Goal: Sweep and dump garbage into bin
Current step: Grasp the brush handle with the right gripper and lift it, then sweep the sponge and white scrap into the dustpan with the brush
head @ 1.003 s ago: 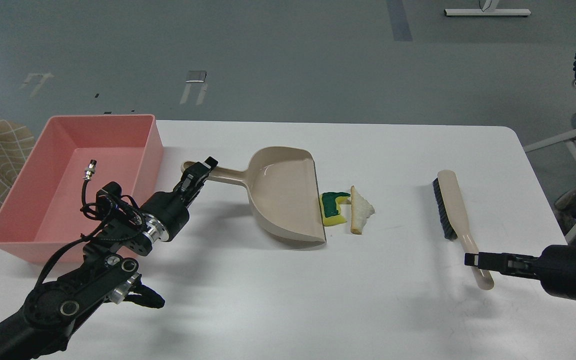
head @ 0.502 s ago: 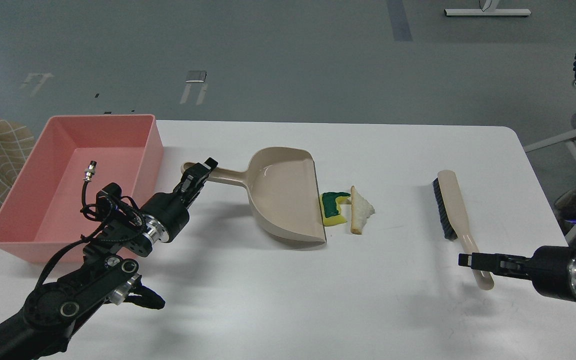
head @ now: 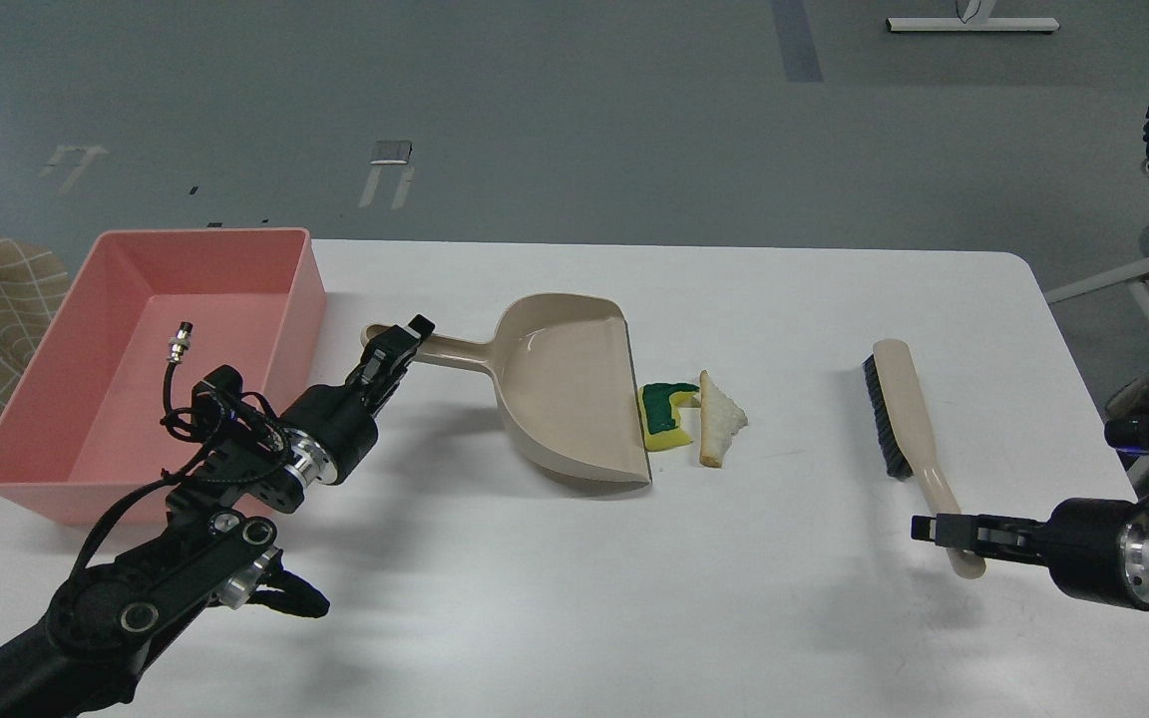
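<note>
Left gripper (head: 401,344): at the end of the dustpan handle, fingers on either side of it; seen small and dark, so grasping or merely resting cannot be told.
Right gripper (head: 934,529): low at the near right, pointing left, lying across the near end of the brush handle; fingers seen edge-on, clenched or released cannot be told.
Dustpan (head: 570,389): beige, tilted down toward its lip, handle end up off the table, handle running left toward the left gripper, open mouth facing right.
Brush (head: 902,414): beige back, dark bristles along its left edge, lying on the table, handle end toward the near edge under the right gripper.
Sponge piece (head: 666,414): yellow with notched green top, touching the dustpan's lip, just outside the mouth.
Bread wedge (head: 718,419): white with tan crust, just right of the sponge piece and touching it; well apart from the brush.
Bin (head: 305,289): pink tub at the far left of the table, left of the dustpan handle; neither scrap inside.
Table (head: 794,618): white, rounded far-right corner.
Cable connector (head: 179,339): small metal plug on the left arm's wiring, seen in front of the bin.
</note>
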Robot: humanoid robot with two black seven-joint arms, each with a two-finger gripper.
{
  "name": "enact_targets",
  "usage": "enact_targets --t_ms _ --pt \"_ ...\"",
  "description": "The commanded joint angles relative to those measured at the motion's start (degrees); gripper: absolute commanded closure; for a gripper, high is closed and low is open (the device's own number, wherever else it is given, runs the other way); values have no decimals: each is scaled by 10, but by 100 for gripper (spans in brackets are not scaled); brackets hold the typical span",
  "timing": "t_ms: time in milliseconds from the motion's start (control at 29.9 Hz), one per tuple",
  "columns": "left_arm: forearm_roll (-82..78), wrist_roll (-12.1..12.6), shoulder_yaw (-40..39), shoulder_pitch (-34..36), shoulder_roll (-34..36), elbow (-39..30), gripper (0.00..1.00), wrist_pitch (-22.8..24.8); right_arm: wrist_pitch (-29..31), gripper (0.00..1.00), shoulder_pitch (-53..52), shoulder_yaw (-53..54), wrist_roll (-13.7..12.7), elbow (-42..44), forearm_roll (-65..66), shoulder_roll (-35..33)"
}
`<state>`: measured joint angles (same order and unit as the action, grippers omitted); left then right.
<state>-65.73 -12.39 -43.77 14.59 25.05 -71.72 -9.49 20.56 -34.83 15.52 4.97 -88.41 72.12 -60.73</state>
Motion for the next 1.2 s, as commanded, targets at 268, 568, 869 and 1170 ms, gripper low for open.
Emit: enact_targets --t_ms 268,568,869,1170 --pt "0 -1 1 0 2 0 100 1 10 100 -27 9 -3 -6 -1 -14" --pt "-3 -12 8 0 11 0 100 7 46 100 -61 8 -20 -3 0 -10" --pt "-9 -26 33 -2 38 2 100 11 67 100 -63 6 -58 9 9 58" --pt "-10 -40 58 3 44 1 100 11 73 100 -77 6 -71 8 5 122"
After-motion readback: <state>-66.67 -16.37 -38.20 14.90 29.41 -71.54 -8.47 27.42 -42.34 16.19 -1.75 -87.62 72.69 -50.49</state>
